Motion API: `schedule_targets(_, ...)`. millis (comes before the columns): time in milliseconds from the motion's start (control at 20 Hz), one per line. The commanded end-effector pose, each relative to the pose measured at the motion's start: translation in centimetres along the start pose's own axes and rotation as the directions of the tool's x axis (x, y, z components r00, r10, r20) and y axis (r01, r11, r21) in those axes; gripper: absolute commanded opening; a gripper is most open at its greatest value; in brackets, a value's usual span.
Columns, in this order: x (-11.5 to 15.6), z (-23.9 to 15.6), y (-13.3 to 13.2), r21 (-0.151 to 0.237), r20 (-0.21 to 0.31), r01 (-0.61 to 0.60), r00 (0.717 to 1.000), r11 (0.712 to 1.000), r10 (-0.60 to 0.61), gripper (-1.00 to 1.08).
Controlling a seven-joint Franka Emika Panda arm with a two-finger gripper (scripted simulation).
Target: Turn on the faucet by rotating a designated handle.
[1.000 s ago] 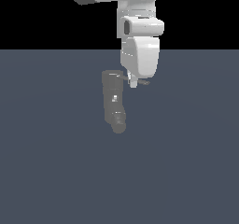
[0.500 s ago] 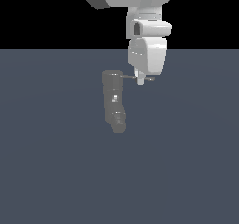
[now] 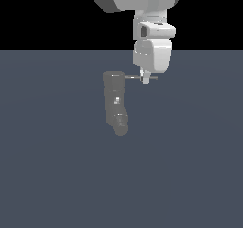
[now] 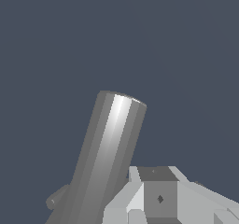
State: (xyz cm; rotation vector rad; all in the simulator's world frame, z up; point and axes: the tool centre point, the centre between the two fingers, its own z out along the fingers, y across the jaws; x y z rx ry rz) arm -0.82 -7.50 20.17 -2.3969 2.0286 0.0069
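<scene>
The faucet [image 3: 115, 101] is a dark grey blocky column with a rounded spout end lower down. The handle [image 3: 133, 77] is a thin grey rod sticking out from the faucet's top toward the exterior view's right. My gripper [image 3: 146, 79] hangs from the white arm straight down onto the rod's outer part. Its fingertips look pressed together with no gap, and they touch or overlap the rod. In the wrist view a shiny grey cylinder [image 4: 109, 148] fills the lower middle, right beside my gripper's fingers [image 4: 158, 197].
A flat blue-grey floor [image 3: 190, 165] spreads all round the faucet. The large white arm body [image 3: 152, 51] rises above the handle. Nothing else stands nearby.
My arm has shifted toward the exterior view's right, from beside the faucet's top out along the handle. More of the rod shows now. The faucet body has not moved.
</scene>
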Motion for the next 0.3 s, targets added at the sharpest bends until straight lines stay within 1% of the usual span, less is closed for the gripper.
schedule_targets(0,2.3,0.0,-0.2,0.002,-0.004,-0.029,1.0,1.0,0.029,-1.0)
schedule_targets(250,3.5,0.0,-1.1,0.002,-0.004,-0.033,0.999,0.999,0.033,-1.0)
